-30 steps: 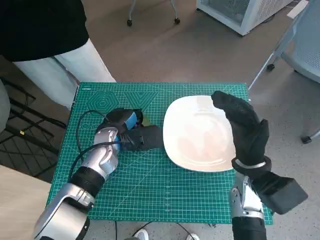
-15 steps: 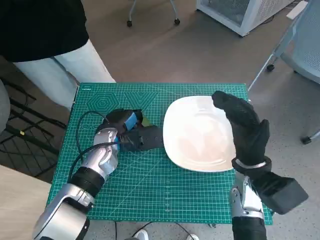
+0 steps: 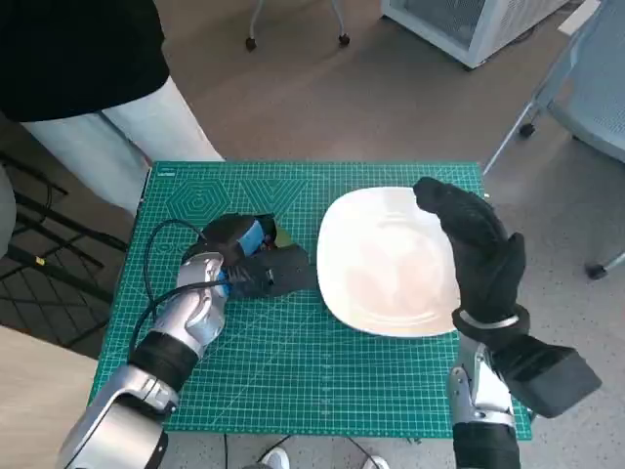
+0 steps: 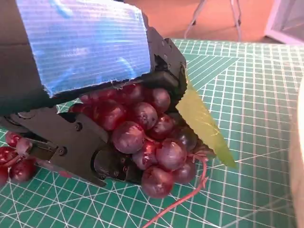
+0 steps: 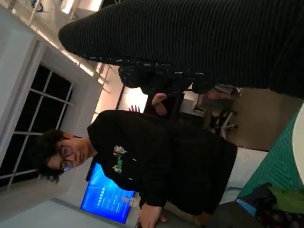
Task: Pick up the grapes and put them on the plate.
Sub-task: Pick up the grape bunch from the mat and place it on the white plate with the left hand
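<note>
The robot is at the grasping step: its left hand lies low over the green cutting mat, left of the white plate, and the left wrist view shows its black fingers wrapped round a bunch of dark red grapes with a yellow-green leaf sticking out at one side. The bunch looks clamped in the hand, though its lower berries seem to sit on or just above the mat, so the lift has probably not begun. The plate is bare, just right of the hand. The right hand, in its knitted glove, is raised over the plate's right edge with fingers extended and nothing in it. The next move calls for lifting the bunch without loosening the grip, carrying it right over the plate's rim, and lowering it onto the middle; a loose stem and a few stray berries beside the hand might trail.
</note>
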